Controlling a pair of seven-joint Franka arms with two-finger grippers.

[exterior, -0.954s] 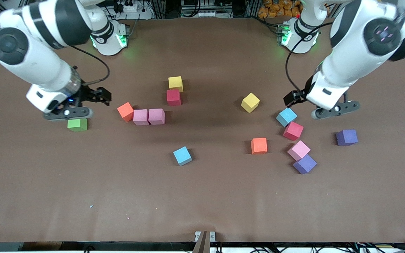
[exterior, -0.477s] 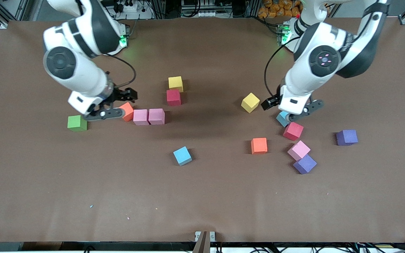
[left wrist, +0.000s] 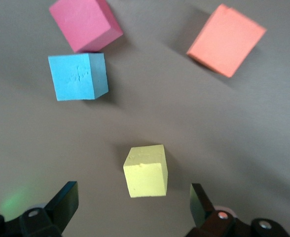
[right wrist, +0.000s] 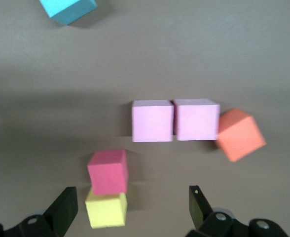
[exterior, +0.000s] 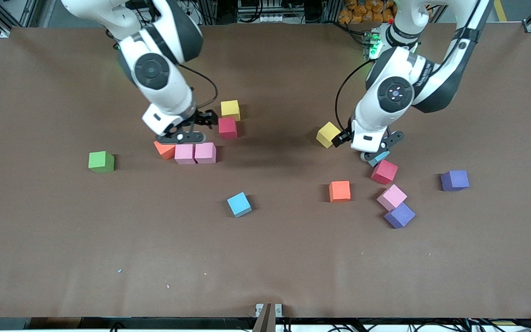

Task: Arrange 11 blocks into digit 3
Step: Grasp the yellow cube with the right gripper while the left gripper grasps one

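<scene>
Cubes lie loose over the brown surface (exterior: pixel 62 253), and no digit 3 shows yet. At nine o'clock sits the green cube (exterior: pixel 101 162), now uncovered: the right gripper (exterior: pixel 180 137) has swung off it toward the centre. It hangs spread and empty over the row it may be starting on, an orange cube (exterior: pixel 163 150) against two touching pink cubes (exterior: pixel 195 153). At that row's one o'clock a red cube (exterior: pixel 227 128) touches a yellow cube (exterior: pixel 230 109). A light blue cube (exterior: pixel 239 204) lies alone at the centre's six o'clock.

At three o'clock the left gripper (exterior: pixel 376 150) has come inward too, spread and empty. It hangs over a second light blue cube (exterior: pixel 380 158), with a second yellow cube (exterior: pixel 328 134) lined up between its fingers (left wrist: pixel 66 205). I judge a pick is near. Close by, another orange (exterior: pixel 339 191), red (exterior: pixel 384 172), pink (exterior: pixel 392 197) and purple cube (exterior: pixel 399 215) crowd its five o'clock and could be nudged. A further purple cube (exterior: pixel 454 180) sits apart.
</scene>
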